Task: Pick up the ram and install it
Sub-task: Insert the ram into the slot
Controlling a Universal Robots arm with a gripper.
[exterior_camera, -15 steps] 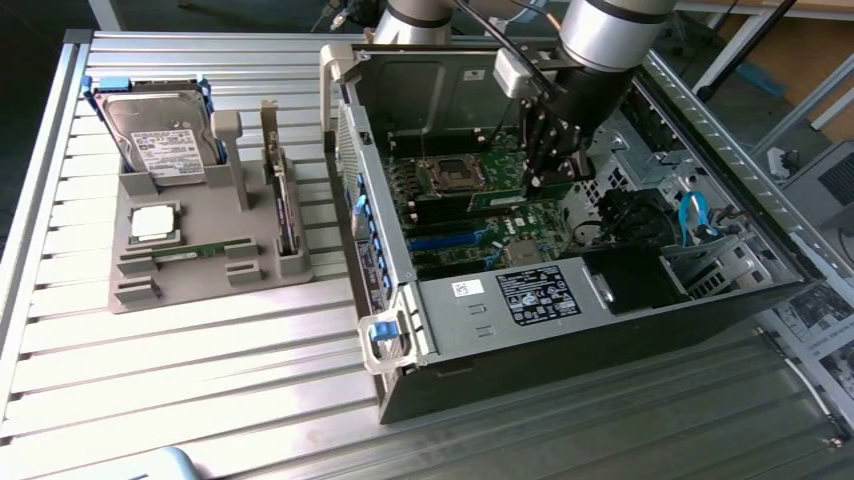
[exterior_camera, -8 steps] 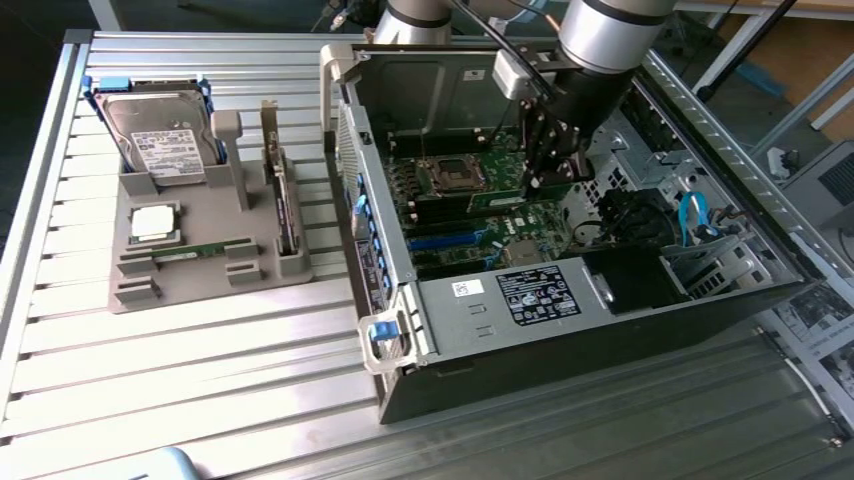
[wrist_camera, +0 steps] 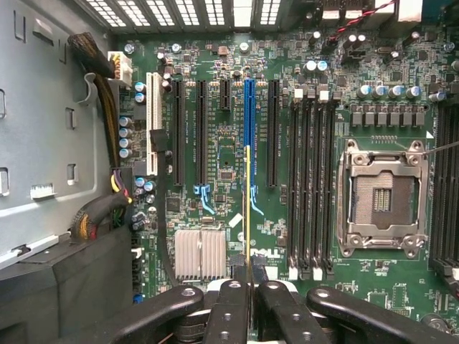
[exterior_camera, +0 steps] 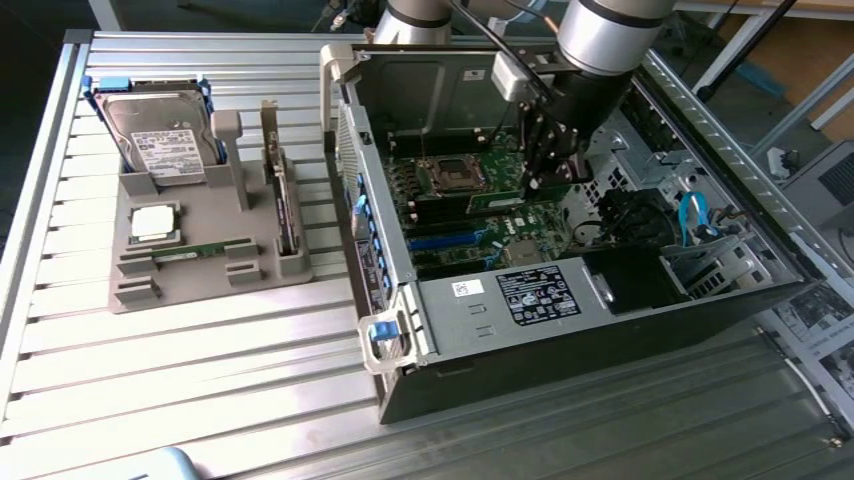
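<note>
My gripper (wrist_camera: 247, 288) is shut on the ram (wrist_camera: 247, 236), which I see edge-on as a thin gold-edged strip running out from between the black fingers (wrist_camera: 229, 308). It hangs over the green motherboard (wrist_camera: 229, 165), in line with the blue expansion slot (wrist_camera: 249, 122). The long black memory slots (wrist_camera: 310, 186) lie beside it, next to the open processor socket (wrist_camera: 380, 197). In the exterior view the gripper (exterior_camera: 550, 178) reaches down into the open computer case (exterior_camera: 534, 310), just beside the socket (exterior_camera: 447, 178).
A grey holder (exterior_camera: 200, 275) on the slatted table at the exterior view's left carries a hard drive (exterior_camera: 160, 145), a square silver chip (exterior_camera: 154, 222), a narrow green stick (exterior_camera: 200, 250) and an upright card (exterior_camera: 280, 190). Case walls, a heatsink (wrist_camera: 201, 252) and cable bundles (wrist_camera: 107, 86) surround the board.
</note>
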